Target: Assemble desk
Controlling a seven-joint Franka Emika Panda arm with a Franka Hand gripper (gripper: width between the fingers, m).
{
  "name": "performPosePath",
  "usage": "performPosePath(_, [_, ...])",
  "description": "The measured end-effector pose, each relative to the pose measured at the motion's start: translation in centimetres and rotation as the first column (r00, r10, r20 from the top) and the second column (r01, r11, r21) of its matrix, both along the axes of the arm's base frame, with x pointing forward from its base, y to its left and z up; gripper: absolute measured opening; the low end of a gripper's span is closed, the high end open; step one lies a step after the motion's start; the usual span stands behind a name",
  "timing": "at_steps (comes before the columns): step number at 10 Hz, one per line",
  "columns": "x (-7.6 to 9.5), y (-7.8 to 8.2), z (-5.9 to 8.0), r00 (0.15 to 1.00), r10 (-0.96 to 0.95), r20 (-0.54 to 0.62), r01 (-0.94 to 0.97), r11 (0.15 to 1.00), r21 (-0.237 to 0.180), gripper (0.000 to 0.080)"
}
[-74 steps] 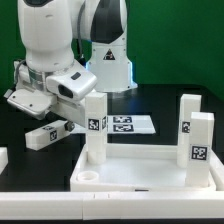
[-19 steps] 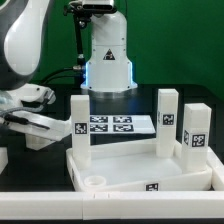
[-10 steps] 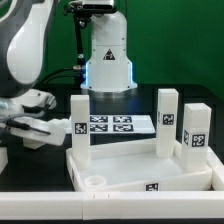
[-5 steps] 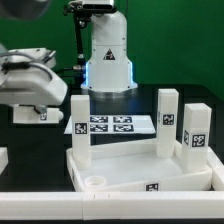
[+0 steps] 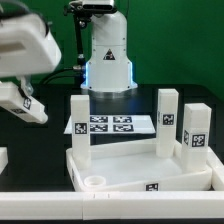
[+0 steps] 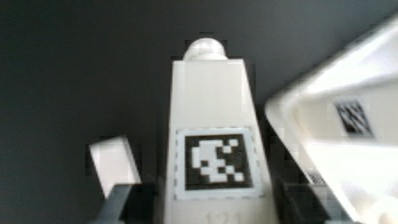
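exterior view: black table [image 5: 40,165], green wall behind, white robot base at the back. marker board [image 5: 112,125] lies flat near the table's middle. desk panel [image 5: 140,172] sits at the front edge, three tagged legs upright in its corners; empty round socket [image 5: 93,182] at its front corner on the exterior view's left. gripper [image 5: 22,103] is lifted above the table's edge on the exterior view's left, holding a loose leg [image 5: 25,104] tilted.

wrist view: blurred. fingers [image 6: 121,198] are part-closed on both sides of the loose leg [image 6: 214,130], its tag facing the camera, rounded peg end pointing away. desk panel rim [image 6: 329,100] beside it.
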State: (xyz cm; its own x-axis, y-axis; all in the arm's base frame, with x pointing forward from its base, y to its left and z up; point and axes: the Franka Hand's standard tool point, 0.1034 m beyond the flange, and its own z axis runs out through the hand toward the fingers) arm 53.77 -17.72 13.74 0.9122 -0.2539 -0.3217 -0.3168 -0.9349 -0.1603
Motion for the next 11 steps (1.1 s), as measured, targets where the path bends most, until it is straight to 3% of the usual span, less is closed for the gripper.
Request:
performPosePath(2, [-0.6, -0.4, -0.9, 0.995, -0.016, 0.099, 0.022, 0.998, -0.059, 0.0284])
performPosePath(4, [1.5, -0.2, -0.4, 0.976, 0.009, 0.218, 0.019, 0.992, -0.127, 0.0284])
performPosePath(5, [3.7, 0.8, 0.9, 0.952, 0.042, 0.304, 0.010, 0.986, -0.166, 0.0284])
performPosePath(6, [5.0, 3.3, 2.6, 0.928, 0.038, 0.370, 0.032, 0.983, -0.180, 0.0284])
performPosePath(7, [5.3, 6.5, 4.3, 0.873, 0.033, 0.486, 0.080, 0.974, -0.210, 0.0284])
performPosePath(8, [4.4, 8.1, 4.3, 0.840, 0.026, 0.543, 0.115, 0.968, -0.225, 0.0284])
performPosePath(9, [3.3, 8.4, 3.4, 0.816, 0.038, 0.577, 0.132, 0.959, -0.249, 0.0284])
performPosePath(11, [3.7, 7.7, 3.5, 0.782, 0.068, 0.620, 0.141, 0.949, -0.281, 0.0284])
